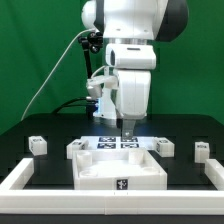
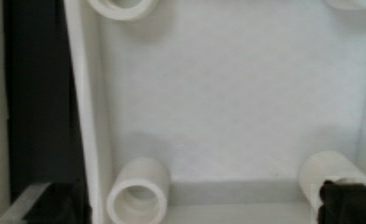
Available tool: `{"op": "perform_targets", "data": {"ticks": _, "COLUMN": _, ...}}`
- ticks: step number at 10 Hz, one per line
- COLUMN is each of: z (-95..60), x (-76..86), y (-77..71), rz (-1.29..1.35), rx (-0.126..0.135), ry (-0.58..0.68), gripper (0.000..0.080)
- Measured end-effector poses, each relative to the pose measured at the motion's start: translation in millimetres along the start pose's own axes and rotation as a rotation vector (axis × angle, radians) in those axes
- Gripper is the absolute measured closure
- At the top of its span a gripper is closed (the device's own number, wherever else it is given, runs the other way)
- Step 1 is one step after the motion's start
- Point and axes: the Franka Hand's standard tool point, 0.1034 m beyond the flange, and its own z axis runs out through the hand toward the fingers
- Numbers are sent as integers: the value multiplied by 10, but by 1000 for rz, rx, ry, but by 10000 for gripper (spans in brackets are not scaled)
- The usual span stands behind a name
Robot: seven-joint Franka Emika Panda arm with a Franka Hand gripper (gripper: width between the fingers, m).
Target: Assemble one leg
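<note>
Entry: the gripper hangs low over the middle to near part of the tabletop, well in front of the marker board. In the wrist view I see one dark fingertip and a blurred grey shape on the opposite side. They are well apart, with only the tray between them, so I read the jaws as spread and empty.

No leg is held. All four stand loose on the black table. The leg I would take is just beside the tabletop's rim on the exterior view's right. The other legs are farther out or on the opposite side.

Handling, my judgement: it is a small, stiff block, probably light, with smooth faces that could slip or twist under the pads. I would grip two opposite flat faces near mid-height, never the corners (the tagged face is best left uncovered). It should stay upright for seating at a round boss in the tray. I cannot tell whether these are sockets or pegs.
</note>
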Motion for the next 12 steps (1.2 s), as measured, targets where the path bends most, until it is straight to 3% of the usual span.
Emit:
{"op": "perform_targets", "data": {"ticks": 1, "z": 45, "x": -31, "y": -75, "rz": 3, "rx": 12, "ry": 4, "gripper": 150}}
{"op": "perform_targets", "data": {"ticks": 6, "z": 61, "x": -53, "y": -110, "rz": -1, "rx": 20, "ry": 6, "gripper": 150}}
{"op": "perform_targets", "data": {"ticks": 9, "z": 398, "x": -102, "y": -588, "rz": 9, "rx": 40, "ry": 37, "gripper": 150}}
{"op": "perform_targets", "data": {"ticks": 12, "z": 688, "x": -146, "y": -788, "rz": 34, "rx": 73, "ry": 60, "gripper": 150}}
